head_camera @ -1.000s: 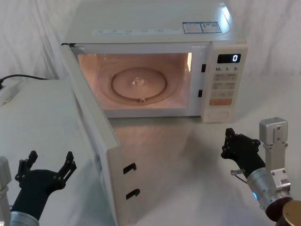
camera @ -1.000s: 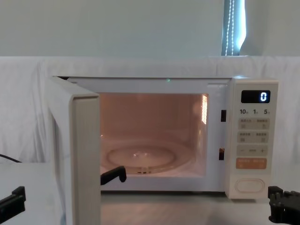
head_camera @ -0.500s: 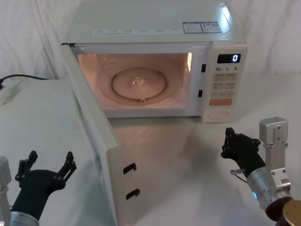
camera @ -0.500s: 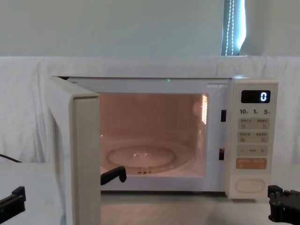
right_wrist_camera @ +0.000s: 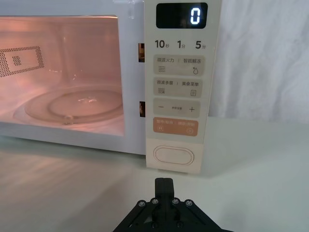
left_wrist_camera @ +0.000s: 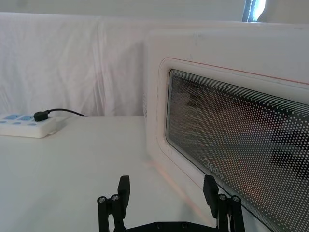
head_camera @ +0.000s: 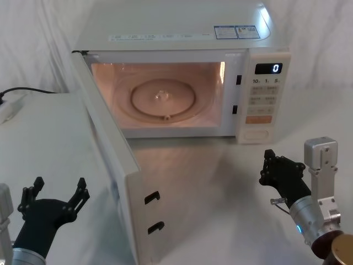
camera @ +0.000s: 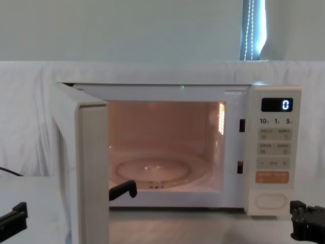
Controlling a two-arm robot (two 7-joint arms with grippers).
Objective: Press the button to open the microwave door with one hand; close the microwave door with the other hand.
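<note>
My left claw (head_camera: 58,194): fingers spread wide, empty, low beside the outer face of the microwave door (head_camera: 107,165).
My right claw (head_camera: 267,165): fingers pressed together, holding nothing — well short of the button (head_camera: 255,133).
Door: swung fully out, cavity lit.
Progress: opening looks done; closing is left — my left claw's job, I judge.
Change: nothing has shifted since half a second ago.

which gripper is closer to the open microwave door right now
Left. The left gripper sits open just outside the microwave door, facing its window. The right gripper sits shut across the table, in front of the button.
</note>
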